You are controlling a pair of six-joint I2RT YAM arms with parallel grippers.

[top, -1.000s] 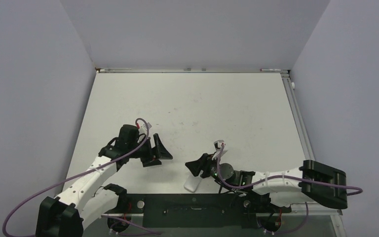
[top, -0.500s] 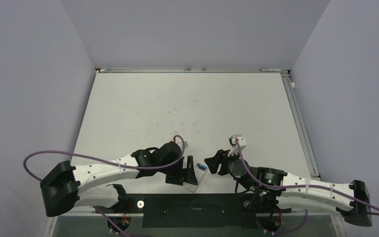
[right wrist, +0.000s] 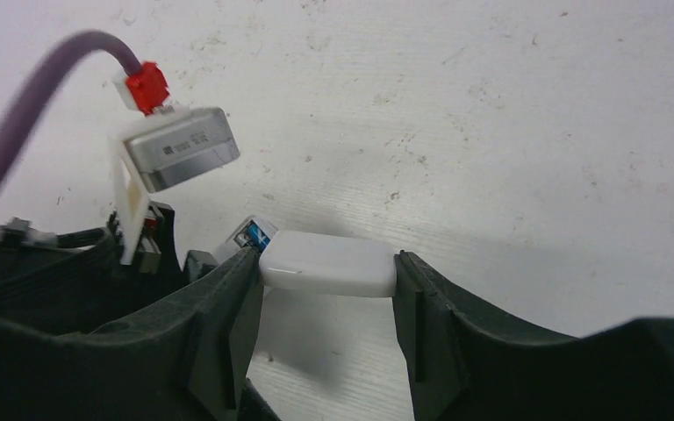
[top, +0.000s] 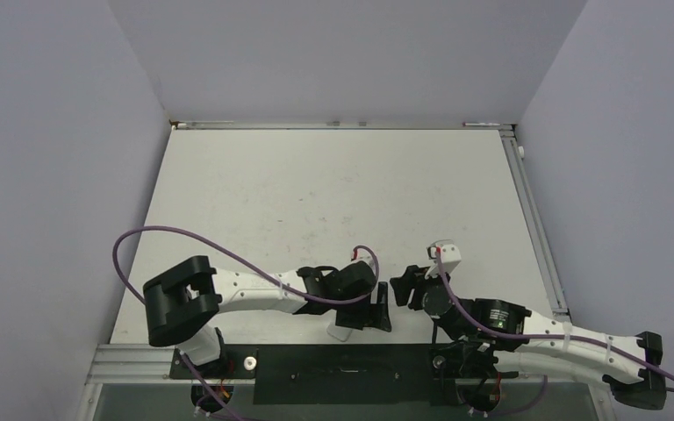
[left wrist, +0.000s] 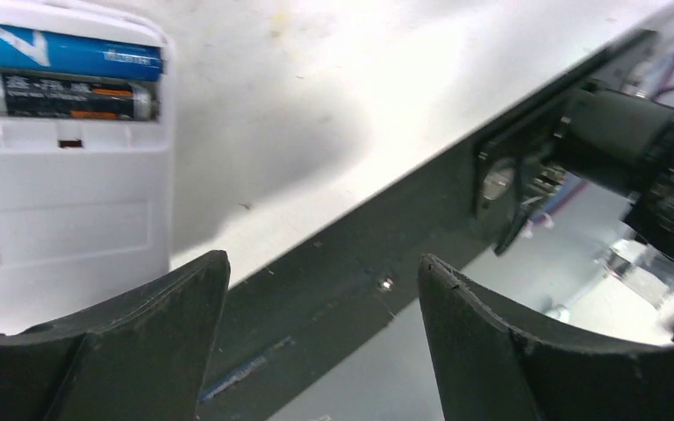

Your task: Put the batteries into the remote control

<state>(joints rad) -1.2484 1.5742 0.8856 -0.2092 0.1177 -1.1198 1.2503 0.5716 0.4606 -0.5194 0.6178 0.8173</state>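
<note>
Seen from above, two robot arms reach across the near edge of a pale table [top: 333, 193]. The left arm stretches low along that edge toward the right. The left gripper [top: 375, 314] sits just right of the remote [top: 340, 331], a small white handset lying by the table's near edge, partly hidden under the arm. The right gripper [top: 406, 289] hovers close by, a little farther from the edge and facing the left one. From here its fingers are too small to tell whether it holds anything.

The left wrist camera shows the left gripper [left wrist: 323, 263] with its two black fingers spread wide and nothing between them. The remote [left wrist: 70, 228] lies on the table [left wrist: 360, 79] with its plain white back up, just beyond the finger at the left of this view. Its battery bay is uncovered. The blue battery [left wrist: 61, 51] and the dark battery [left wrist: 57, 95] lie side by side inside it, touching along their length. A black rail [left wrist: 421, 210] at the table's edge runs across the gap between the fingers.

The right wrist camera shows the right gripper [right wrist: 326, 272] pinching a small white plastic piece [right wrist: 329, 261], with a finger against each of its short ends, above the table. To the left is a grey box [right wrist: 175, 147] with a red plug and a purple cable [right wrist: 26, 105].
</note>
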